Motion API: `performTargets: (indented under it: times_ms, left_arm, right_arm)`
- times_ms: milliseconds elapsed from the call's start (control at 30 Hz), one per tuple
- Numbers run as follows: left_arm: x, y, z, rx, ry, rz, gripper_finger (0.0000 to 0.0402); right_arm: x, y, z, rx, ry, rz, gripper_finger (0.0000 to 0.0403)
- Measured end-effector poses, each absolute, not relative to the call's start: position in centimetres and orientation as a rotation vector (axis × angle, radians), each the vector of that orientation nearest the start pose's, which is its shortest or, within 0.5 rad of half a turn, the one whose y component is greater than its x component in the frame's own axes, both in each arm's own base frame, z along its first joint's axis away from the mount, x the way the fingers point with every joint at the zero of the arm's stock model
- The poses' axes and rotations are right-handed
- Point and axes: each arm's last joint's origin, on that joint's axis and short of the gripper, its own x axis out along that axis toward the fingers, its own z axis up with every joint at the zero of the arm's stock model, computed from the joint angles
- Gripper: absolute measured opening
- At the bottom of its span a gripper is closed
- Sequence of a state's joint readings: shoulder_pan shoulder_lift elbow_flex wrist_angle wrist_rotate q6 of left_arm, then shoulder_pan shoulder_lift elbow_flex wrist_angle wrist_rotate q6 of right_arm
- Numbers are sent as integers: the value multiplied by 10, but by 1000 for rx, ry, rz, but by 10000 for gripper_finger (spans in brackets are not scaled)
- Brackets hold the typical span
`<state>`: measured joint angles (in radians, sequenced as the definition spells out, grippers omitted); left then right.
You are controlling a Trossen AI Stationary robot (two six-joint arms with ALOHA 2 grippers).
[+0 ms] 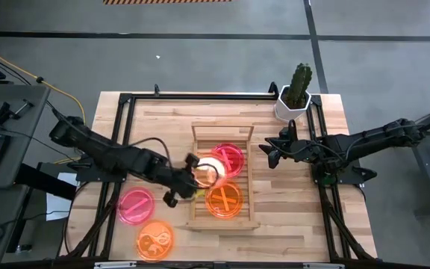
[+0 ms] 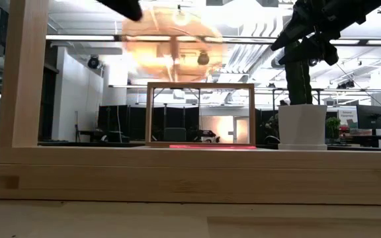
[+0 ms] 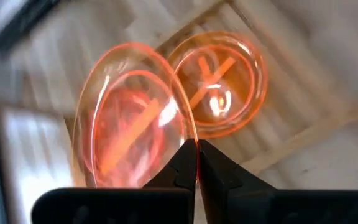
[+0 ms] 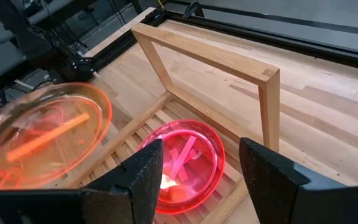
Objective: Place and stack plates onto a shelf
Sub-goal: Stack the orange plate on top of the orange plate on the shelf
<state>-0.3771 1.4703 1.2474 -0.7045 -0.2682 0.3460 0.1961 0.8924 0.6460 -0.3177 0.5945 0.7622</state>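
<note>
My left gripper (image 1: 192, 178) is shut on an orange plate (image 1: 208, 172) over the left side of the slatted wooden shelf (image 1: 249, 196). The plate also shows in the left wrist view (image 3: 132, 121), the low view (image 2: 174, 43) and the right wrist view (image 4: 48, 134). A pink plate (image 1: 228, 158) lies on the shelf's slats near the raised rail (image 4: 216, 62). An orange plate (image 1: 224, 199) lies on the shelf's near half. My right gripper (image 1: 266, 153) is open and empty, just right of the shelf, with the pink plate (image 4: 182, 158) ahead of its fingers. My left gripper pinches the orange plate's rim (image 3: 191, 140) between its two fingers. The fingers come from the table's left. The plate is lifted clear of the shelf and tilted, above the orange plate (image 3: 219, 84) that lies on the shelf.
A pink plate (image 1: 135, 205) and an orange plate (image 1: 154, 240) lie on the table, left of the shelf toward the near edge. A cactus in a white pot (image 1: 295, 93) stands at the far right. A black frame (image 1: 125, 97) runs along the table's edges.
</note>
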Motion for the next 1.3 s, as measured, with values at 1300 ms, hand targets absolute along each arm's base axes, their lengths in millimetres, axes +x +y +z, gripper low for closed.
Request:
performTargets:
  times_ms: [1300]
  left_arm:
    - [350, -124, 191, 843, 858, -742, 0]
  right_arm:
    - [183, 20, 257, 556, 341, -580, 195]
